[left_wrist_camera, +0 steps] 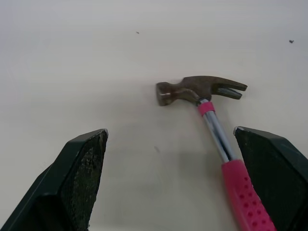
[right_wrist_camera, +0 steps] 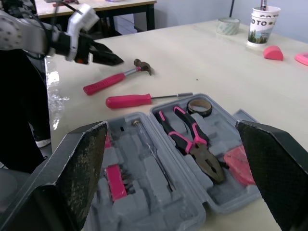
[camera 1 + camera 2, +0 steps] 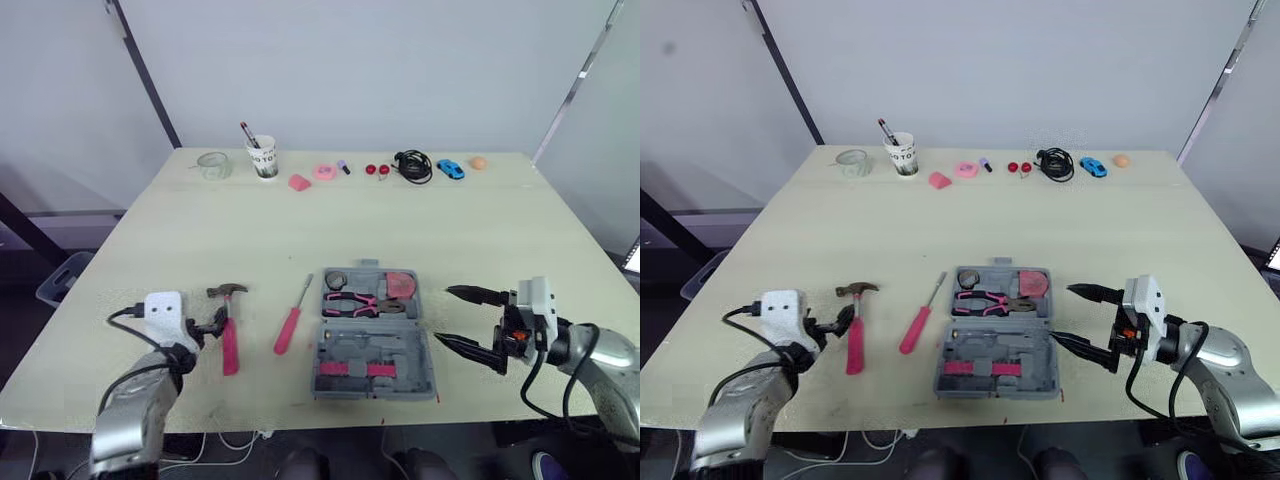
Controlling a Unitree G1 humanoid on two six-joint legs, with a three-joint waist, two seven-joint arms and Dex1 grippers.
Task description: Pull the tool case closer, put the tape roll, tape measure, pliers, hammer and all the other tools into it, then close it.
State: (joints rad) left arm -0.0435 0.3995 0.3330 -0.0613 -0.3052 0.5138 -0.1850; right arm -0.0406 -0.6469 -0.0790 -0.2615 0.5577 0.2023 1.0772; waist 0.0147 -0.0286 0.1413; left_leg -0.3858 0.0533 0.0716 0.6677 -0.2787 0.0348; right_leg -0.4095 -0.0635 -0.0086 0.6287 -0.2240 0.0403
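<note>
The hammer (image 3: 229,330) lies near the desk's (image 3: 300,230) front-left corner. Its pink handle sits between the wide-spread fingers of the left claw (image 1: 171,132), close against one. The open tool case (image 3: 403,350) sits mid front edge, with the right claw (image 3: 442,314) gaping wide just beside it.

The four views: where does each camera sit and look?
Left eye view: head, forward and down over the table; left gripper and right gripper show.
Right eye view: head, same scene.
Left wrist view: left wrist, along open fingers to the hammer.
Right wrist view: between its fingers, across the tool case toward the left gripper.
Both wrist views share the hammer.
</note>
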